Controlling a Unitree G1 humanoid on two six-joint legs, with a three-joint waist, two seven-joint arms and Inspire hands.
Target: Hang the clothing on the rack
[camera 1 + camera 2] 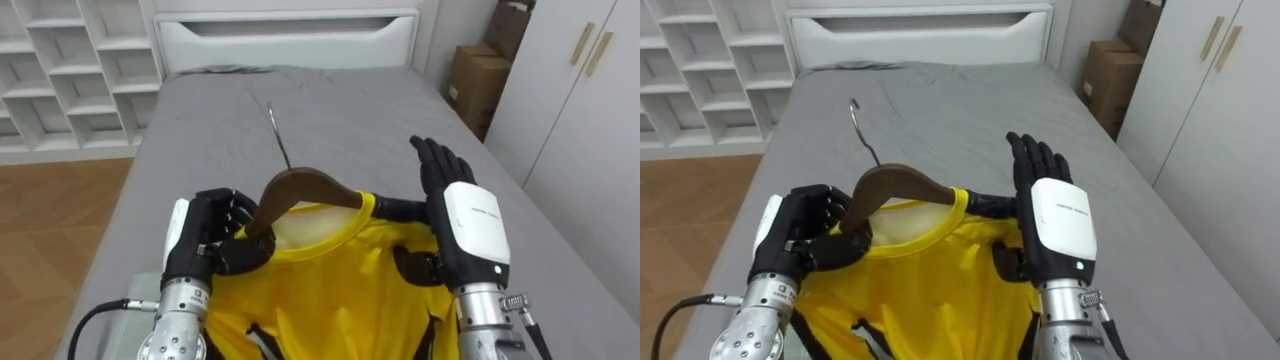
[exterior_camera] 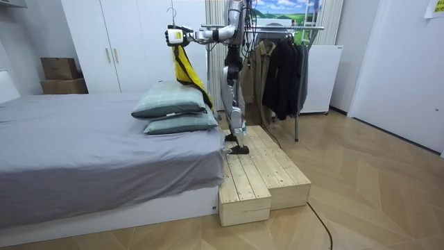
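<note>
A yellow shirt [image 1: 330, 285] hangs on a brown wooden hanger [image 1: 300, 186] whose metal hook [image 1: 278, 135] points away from me over the bed. My left hand [image 1: 205, 238] is shut on the hanger's left end, which is bare, outside the shirt. At the shirt's right shoulder my right hand [image 1: 468, 215] is held open, fingers straight and pointing forward, its palm facing away from me. In the room view I stand on a wooden platform [image 2: 253, 173] at the bed's end, with both hands [image 2: 177, 35] raised and the shirt [image 2: 187, 73] hanging below them.
A grey bed [image 1: 340, 100] lies in front, with a white headboard and white shelves [image 1: 70, 70] beyond. Cardboard boxes [image 1: 478, 75] and a wardrobe [image 1: 585, 100] stand to the right. Behind me a clothes rack [image 2: 281, 62] holds dark garments; two pillows [image 2: 172, 107] lie on the bed.
</note>
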